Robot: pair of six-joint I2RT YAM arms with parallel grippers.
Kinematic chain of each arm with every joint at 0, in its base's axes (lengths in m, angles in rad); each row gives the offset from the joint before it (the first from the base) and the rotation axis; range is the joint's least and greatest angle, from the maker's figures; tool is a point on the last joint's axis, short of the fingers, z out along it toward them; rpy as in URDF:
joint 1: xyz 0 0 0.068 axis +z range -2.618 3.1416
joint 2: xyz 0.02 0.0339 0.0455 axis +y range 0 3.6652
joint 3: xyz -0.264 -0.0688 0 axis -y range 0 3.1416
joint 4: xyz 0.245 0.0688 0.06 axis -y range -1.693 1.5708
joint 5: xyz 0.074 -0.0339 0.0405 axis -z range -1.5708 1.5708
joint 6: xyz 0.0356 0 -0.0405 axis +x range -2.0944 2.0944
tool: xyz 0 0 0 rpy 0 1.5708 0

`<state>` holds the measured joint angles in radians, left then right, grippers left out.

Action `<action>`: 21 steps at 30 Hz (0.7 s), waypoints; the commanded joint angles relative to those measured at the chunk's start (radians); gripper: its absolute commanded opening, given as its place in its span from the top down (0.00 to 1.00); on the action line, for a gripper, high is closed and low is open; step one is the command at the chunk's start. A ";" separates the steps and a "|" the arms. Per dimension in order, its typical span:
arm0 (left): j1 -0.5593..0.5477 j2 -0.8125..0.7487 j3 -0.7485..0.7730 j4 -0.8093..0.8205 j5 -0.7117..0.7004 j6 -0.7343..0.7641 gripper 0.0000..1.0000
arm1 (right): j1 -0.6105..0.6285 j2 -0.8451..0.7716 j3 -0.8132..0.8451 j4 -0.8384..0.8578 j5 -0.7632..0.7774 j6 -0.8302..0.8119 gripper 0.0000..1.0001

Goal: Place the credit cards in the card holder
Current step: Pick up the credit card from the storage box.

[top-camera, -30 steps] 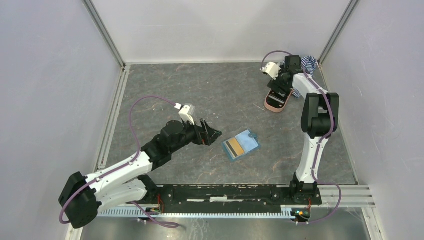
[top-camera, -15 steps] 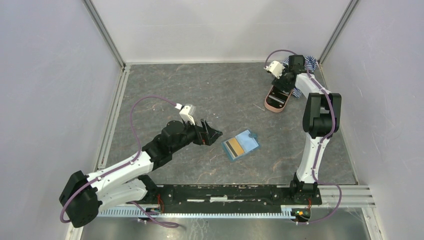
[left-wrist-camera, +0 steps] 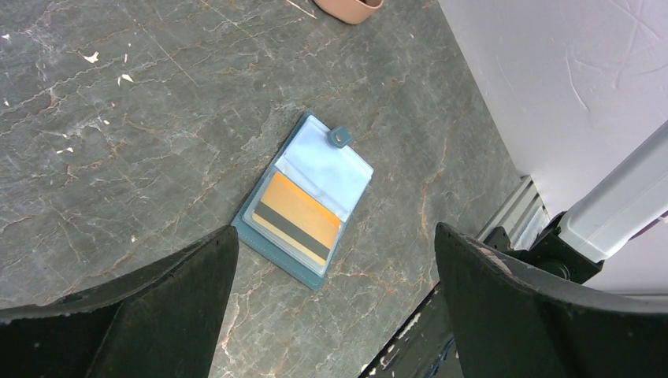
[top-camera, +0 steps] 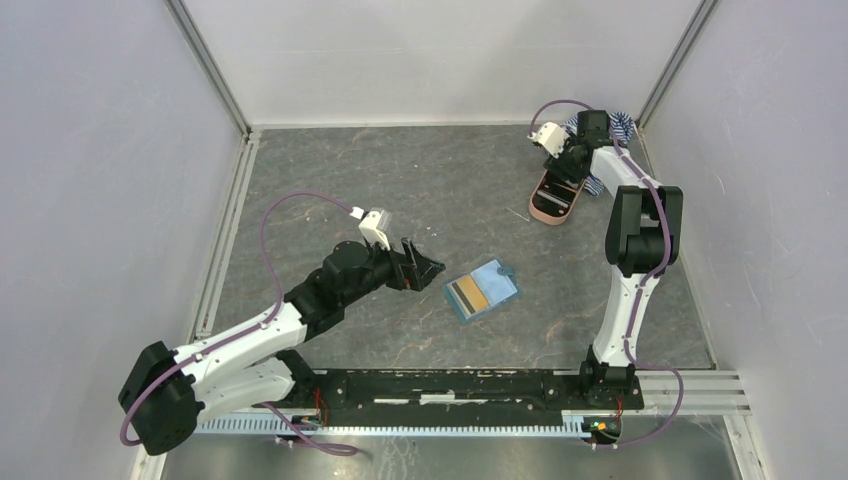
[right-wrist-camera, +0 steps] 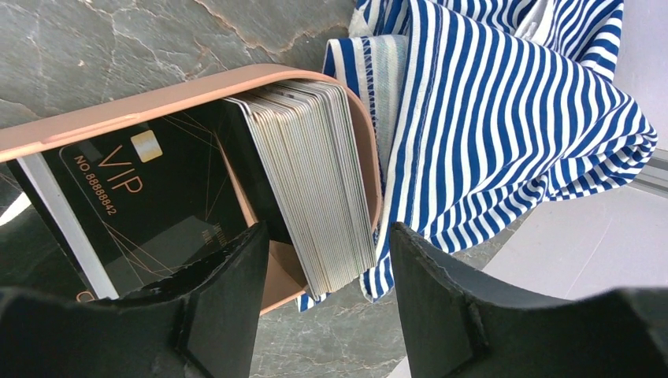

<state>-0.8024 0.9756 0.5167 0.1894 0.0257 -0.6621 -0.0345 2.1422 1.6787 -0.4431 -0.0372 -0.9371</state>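
Card holder (left-wrist-camera: 324, 168) holds one tan-gold credit card (left-wrist-camera: 293, 216).

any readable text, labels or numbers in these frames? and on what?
"VIP": gold letters on the black card in the pink case.
"NO.88888842": same card, just beside the VIP.
Tan-gold card in the card holder: a dark stripe, no text to read.
Stacked cards in the case: edges only, nothing to read.
Top view: too small to read anything.
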 commanded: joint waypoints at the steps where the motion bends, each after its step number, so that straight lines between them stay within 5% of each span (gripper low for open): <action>1: 0.006 0.000 -0.011 0.051 -0.023 -0.011 0.00 | -0.002 -0.058 0.038 0.035 -0.025 0.004 0.37; 21: 0.006 0.008 -0.019 0.072 -0.005 -0.027 0.00 | -0.002 -0.091 0.038 0.010 -0.065 0.015 0.45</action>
<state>-0.8024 0.9771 0.5049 0.2043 0.0265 -0.6624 -0.0349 2.1078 1.6787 -0.4511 -0.0704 -0.9245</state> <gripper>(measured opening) 0.996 0.569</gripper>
